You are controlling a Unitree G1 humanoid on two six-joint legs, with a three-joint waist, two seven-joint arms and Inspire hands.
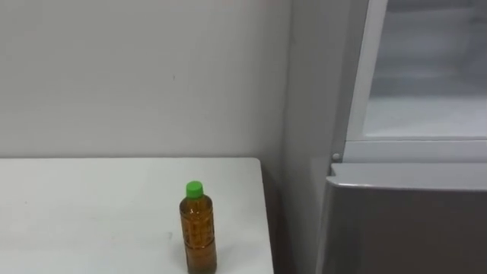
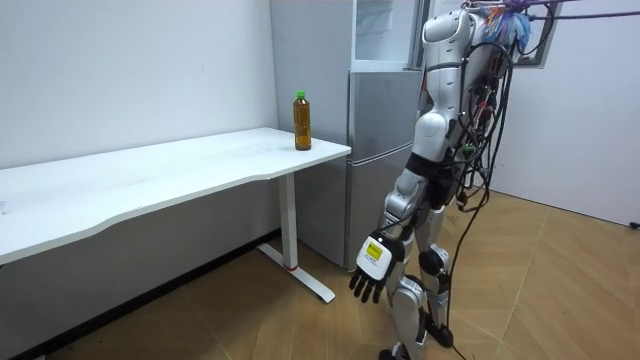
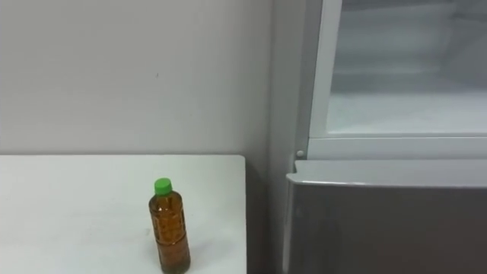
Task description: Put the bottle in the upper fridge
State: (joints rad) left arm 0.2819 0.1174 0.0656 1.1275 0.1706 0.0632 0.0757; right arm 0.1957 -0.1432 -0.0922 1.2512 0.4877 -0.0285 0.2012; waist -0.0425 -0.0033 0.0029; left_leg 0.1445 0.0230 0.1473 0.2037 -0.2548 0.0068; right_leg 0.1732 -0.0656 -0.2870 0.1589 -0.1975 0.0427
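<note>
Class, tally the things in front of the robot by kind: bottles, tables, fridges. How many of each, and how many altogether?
Bottle, amber with a green cap: 1
Table, white: 1
Fridge, grey, upper door open: 1
Total: 3

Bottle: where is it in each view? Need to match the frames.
Left eye view: bottle at bottom centre, upright on the white table, near its right edge.
Right eye view: bottle lower left of centre, same spot on the table.
Room view: bottle upper centre, on the table's far corner beside the fridge.
Shared landmark: the fridge, just right of the table's end.
</note>
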